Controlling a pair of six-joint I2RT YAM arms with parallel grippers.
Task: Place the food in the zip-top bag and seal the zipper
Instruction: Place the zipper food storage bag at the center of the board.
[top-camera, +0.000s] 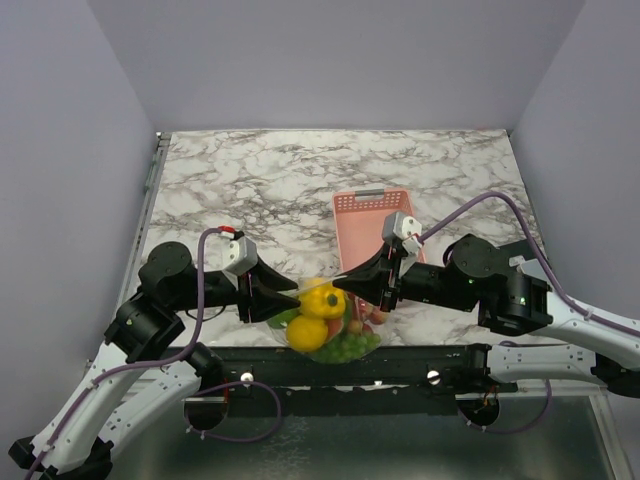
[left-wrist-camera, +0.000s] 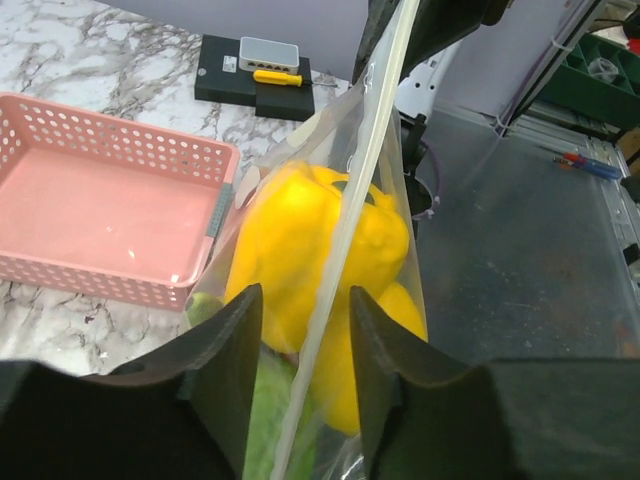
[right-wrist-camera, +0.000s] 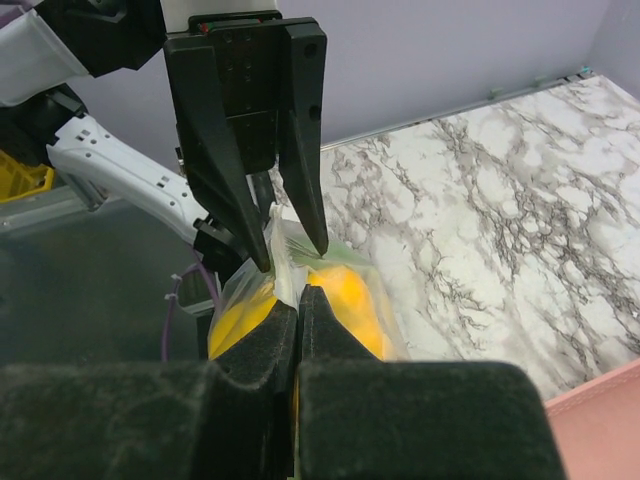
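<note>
Left gripper (left-wrist-camera: 303, 292) fills the foreground, black jaws apart, straddling the whitish zipper strip (left-wrist-camera: 375, 130) without pinching it. Over on the right, the right gripper (right-wrist-camera: 299, 295) is clamped tight on the right end of the clear plastic zip-top bag (left-wrist-camera: 295, 135), held up between both arms at the table's near edge. Inside it: a big yellow pepper-shaped toy fruit (left-wrist-camera: 300, 240), a yellow lemon (top-camera: 307, 333) and green grapes (top-camera: 345, 348). Just beyond, a pink slotted plastic basket (top-camera: 365, 225) sits on the white marble table (top-camera: 280, 180).
</note>
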